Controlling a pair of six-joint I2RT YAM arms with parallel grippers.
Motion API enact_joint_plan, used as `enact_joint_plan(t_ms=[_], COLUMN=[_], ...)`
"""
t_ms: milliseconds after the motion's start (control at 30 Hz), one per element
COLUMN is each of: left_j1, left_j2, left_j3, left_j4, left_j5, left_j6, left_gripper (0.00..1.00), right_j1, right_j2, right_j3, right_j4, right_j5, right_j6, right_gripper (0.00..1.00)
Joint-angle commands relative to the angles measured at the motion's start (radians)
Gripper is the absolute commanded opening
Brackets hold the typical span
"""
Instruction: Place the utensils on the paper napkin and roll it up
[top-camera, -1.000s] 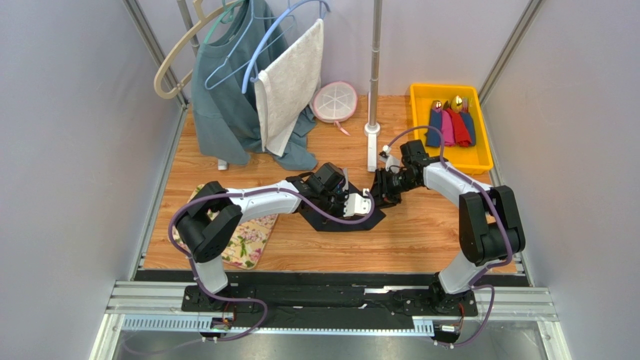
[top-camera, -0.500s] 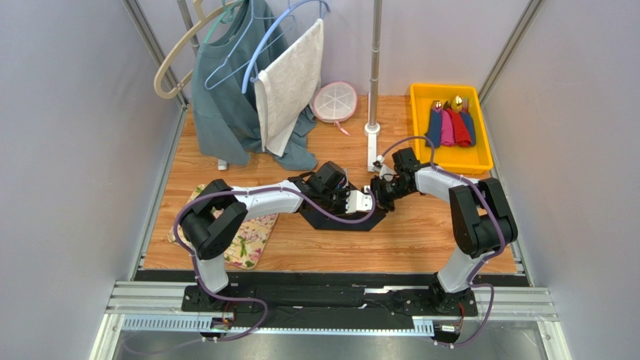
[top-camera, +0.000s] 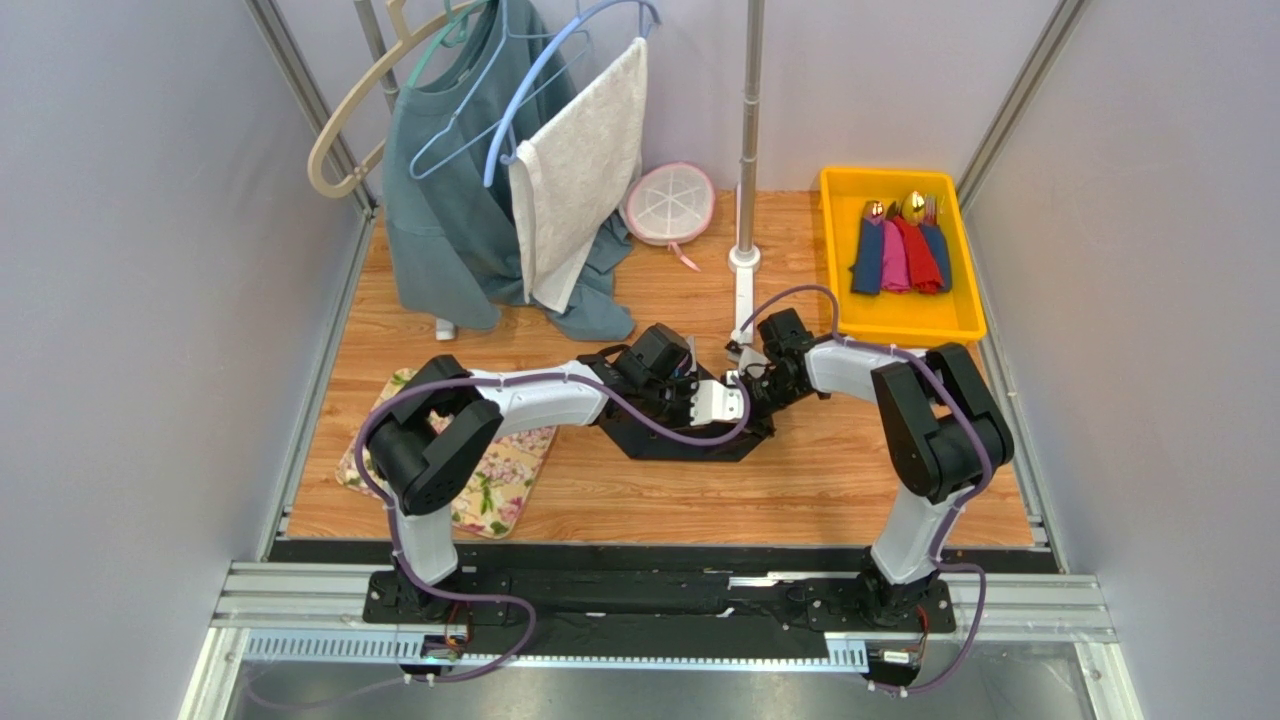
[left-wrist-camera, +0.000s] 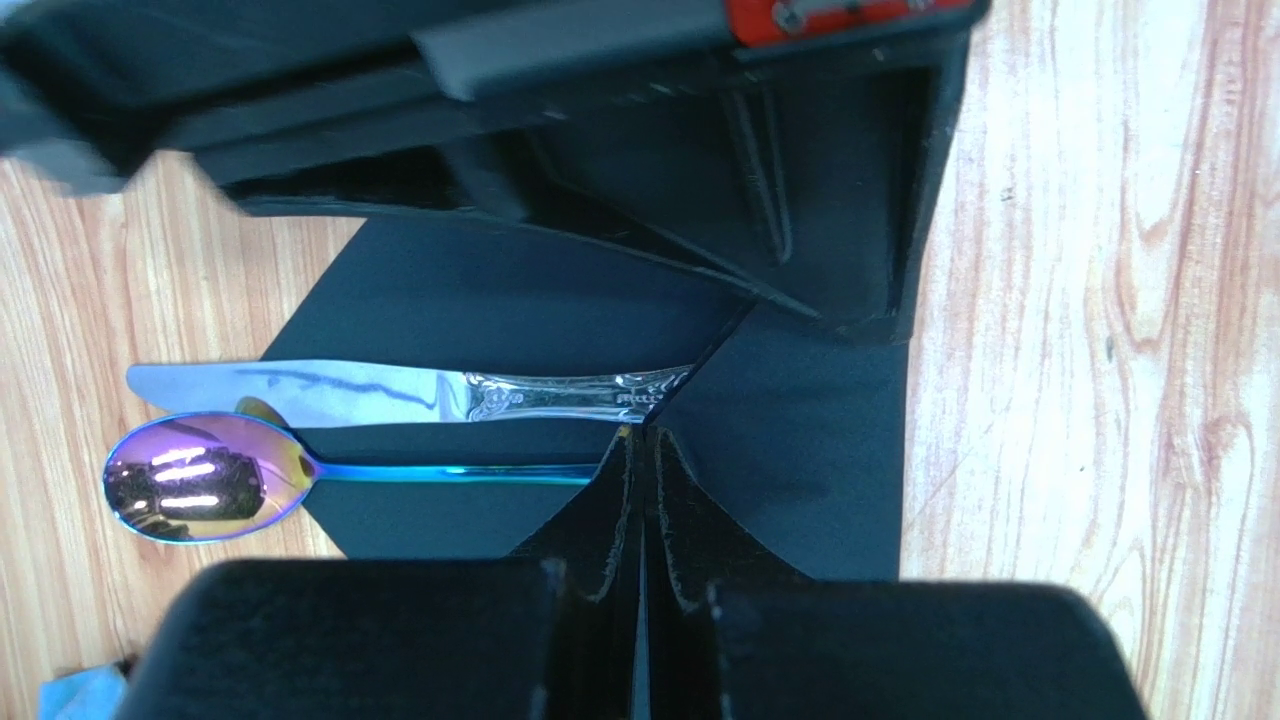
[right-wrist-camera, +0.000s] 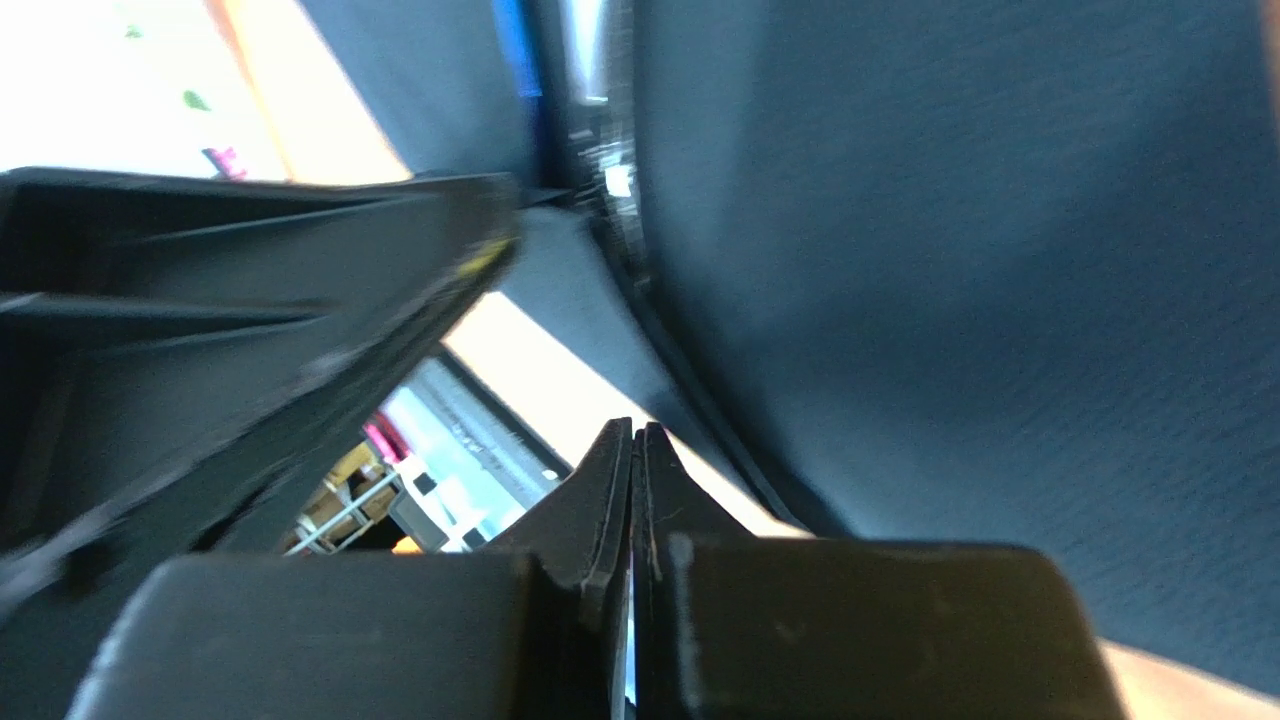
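The black paper napkin (top-camera: 699, 449) lies mid-table, under both grippers. In the left wrist view a silver knife (left-wrist-camera: 406, 393) and a spoon with an iridescent purple bowl (left-wrist-camera: 188, 477) lie side by side on the napkin (left-wrist-camera: 496, 308). A folded flap of it covers their handle ends. My left gripper (top-camera: 732, 402) is shut, with its tips (left-wrist-camera: 646, 450) at the flap's edge over the handles. My right gripper (top-camera: 756, 393) is shut (right-wrist-camera: 633, 443) and empty, just over the napkin (right-wrist-camera: 977, 300), right beside the left gripper.
A yellow bin (top-camera: 974, 315) at the back right holds rolled blue, pink and red napkins (top-camera: 902, 252). A metal pole base (top-camera: 744, 258) stands just behind the grippers. A floral mat (top-camera: 489, 488) lies front left. Clothes on hangers (top-camera: 496, 195) and a pink round lid (top-camera: 670, 203) are at the back.
My right gripper has moved left towards the left gripper and now sits right beside it. The napkin's right side has stayed in place. The left gripper has barely moved.
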Motion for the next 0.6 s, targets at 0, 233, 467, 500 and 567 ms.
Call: enact_joint_plan(t_ms=[0, 233, 467, 500, 567], left_j1=[0.007, 0.038, 0.119, 0.121, 0.144], left_j2=[0.002, -0.080, -0.324, -0.349, -0.427], left_j3=[0.003, 0.052, 0.088, 0.082, 0.062], left_j4=[0.045, -0.025, -0.291, -0.305, -0.331], left_j5=[0.005, -0.039, 0.068, 0.055, 0.044], left_j6=[-0.036, -0.179, -0.456, -0.526, -0.593], left_gripper=[0.00, 0.20, 0.99, 0.99, 0.99], right_j1=[0.016, 0.022, 0.024, 0.024, 0.024], right_j2=[0.034, 0.048, 0.017, 0.008, 0.004], right_j3=[0.008, 0.008, -0.003, -0.006, -0.006], right_j4=[0.032, 0.015, 0.009, 0.009, 0.007], right_j5=[0.080, 0.182, 0.208, 0.211, 0.211], right_j6=[0.024, 0.033, 0.047, 0.047, 0.044], right_gripper=[0.00, 0.00, 0.00, 0.00, 0.00])
